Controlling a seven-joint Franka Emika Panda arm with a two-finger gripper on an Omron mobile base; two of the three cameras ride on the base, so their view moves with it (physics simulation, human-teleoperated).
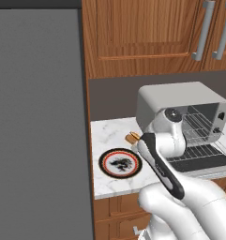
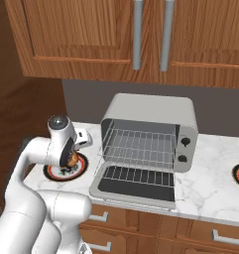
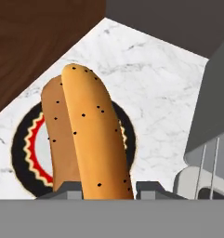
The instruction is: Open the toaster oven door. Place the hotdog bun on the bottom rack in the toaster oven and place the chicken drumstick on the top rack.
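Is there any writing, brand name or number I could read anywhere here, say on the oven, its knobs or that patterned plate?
None can be read.
The toaster oven: no brand or label shows on its body.
Its two black knobs: any marks are too small to tell.
The plate: a black, red and white pattern with a dark centre figure, no letters.
The hotdog bun: dark specks, not writing.

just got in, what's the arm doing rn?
The gripper is shut on the hotdog bun, holding it above the patterned plate on the marble counter. The toaster oven stands to the right with its door already folded down and both racks empty. No drumstick is visible.
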